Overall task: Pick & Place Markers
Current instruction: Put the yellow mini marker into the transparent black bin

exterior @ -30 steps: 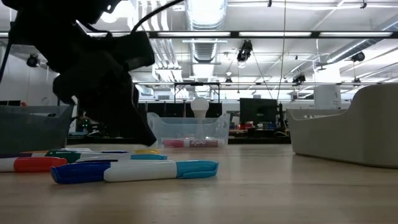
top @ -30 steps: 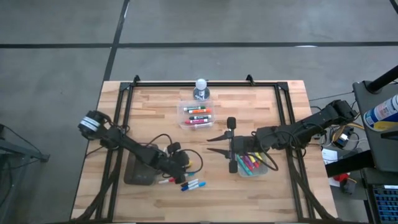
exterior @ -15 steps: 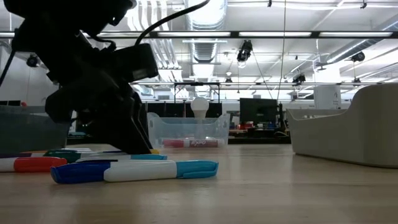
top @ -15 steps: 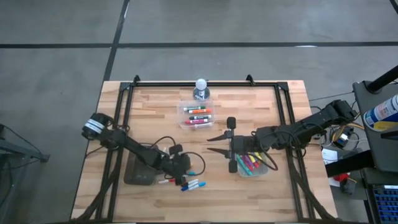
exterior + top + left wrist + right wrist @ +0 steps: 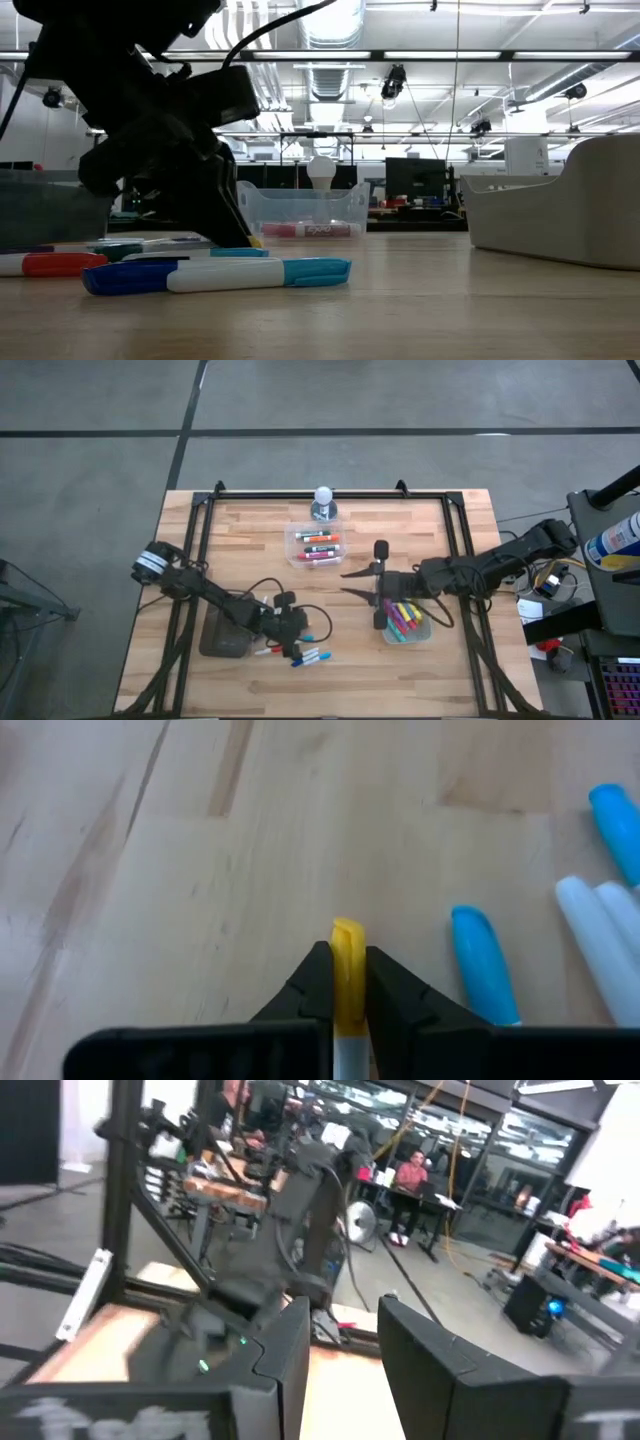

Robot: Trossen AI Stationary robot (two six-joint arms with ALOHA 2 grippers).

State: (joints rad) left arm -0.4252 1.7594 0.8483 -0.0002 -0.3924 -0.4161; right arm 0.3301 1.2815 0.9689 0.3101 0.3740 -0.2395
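Observation:
Several loose markers point(image 5: 305, 654) lie on the wooden table near its front. Among them are blue-capped ones point(image 5: 215, 274) and a red one point(image 5: 55, 264). My left gripper point(image 5: 291, 632) stands low among them, shut on a yellow-capped marker point(image 5: 347, 955). More markers fill a clear tub point(image 5: 406, 622) at the right. My right gripper point(image 5: 352, 586) hovers open just left of that tub, with nothing between its fingers point(image 5: 288, 1348). A second tub point(image 5: 317, 546) at the far middle holds a few markers. My left gripper pinches the marker's yellow cap point(image 5: 347, 942) between its two fingers point(image 5: 312, 982). The marker runs along the fingers, its cap tip poking out past them and its white body point(image 5: 347, 1055) reaching back between them. The fingers slant down to the tabletop point(image 5: 236, 238).
A dark grey flat tray point(image 5: 222, 637) lies under my left arm. A white bulb-shaped thing point(image 5: 322, 502) stands behind the far tub. A black frame point(image 5: 205, 510) runs along the table's sides. Bare wood lies between the two arms.
My left gripper has sunk toward the table among the loose markers and has closed on the yellow-capped one. My right gripper has drifted a little toward the far and right edges, staying open.

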